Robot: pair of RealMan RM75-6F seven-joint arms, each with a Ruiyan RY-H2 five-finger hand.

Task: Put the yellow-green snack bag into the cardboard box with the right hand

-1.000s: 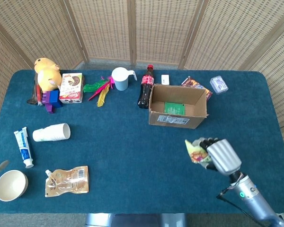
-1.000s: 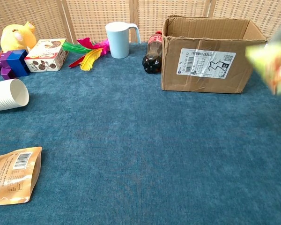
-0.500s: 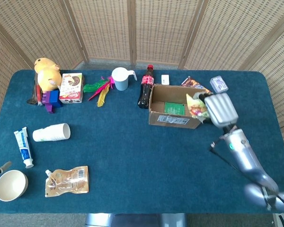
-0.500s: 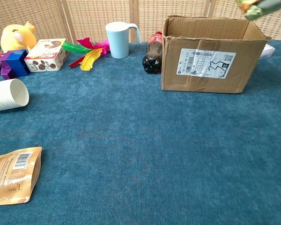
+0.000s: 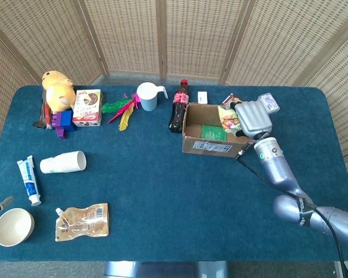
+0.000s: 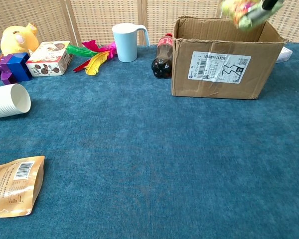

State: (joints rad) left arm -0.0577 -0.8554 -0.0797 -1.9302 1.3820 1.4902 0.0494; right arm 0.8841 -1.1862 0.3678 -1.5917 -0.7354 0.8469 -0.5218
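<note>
My right hand (image 5: 250, 118) holds the yellow-green snack bag (image 5: 227, 117) above the open cardboard box (image 5: 216, 146), over its right half. In the chest view the bag (image 6: 244, 11) shows blurred at the top edge, just above the box (image 6: 222, 67), with a bit of the hand (image 6: 270, 4) beside it. A green item lies on the box floor in the head view. My left hand's fingertips show at the left edge of the head view.
A cola bottle (image 5: 178, 106) stands just left of the box; a white mug (image 5: 147, 96) and feathers (image 5: 121, 109) lie further left. Behind the box are a dark snack pack (image 5: 236, 101) and a small clear case (image 5: 268, 103). Paper cups (image 5: 63, 163), toothpaste (image 5: 28, 179), a bowl (image 5: 13, 227) and a brown pouch (image 5: 82, 220) lie at left.
My right hand carried the bag up from the near right of the table, over the box's right wall, and further left above the box opening.
</note>
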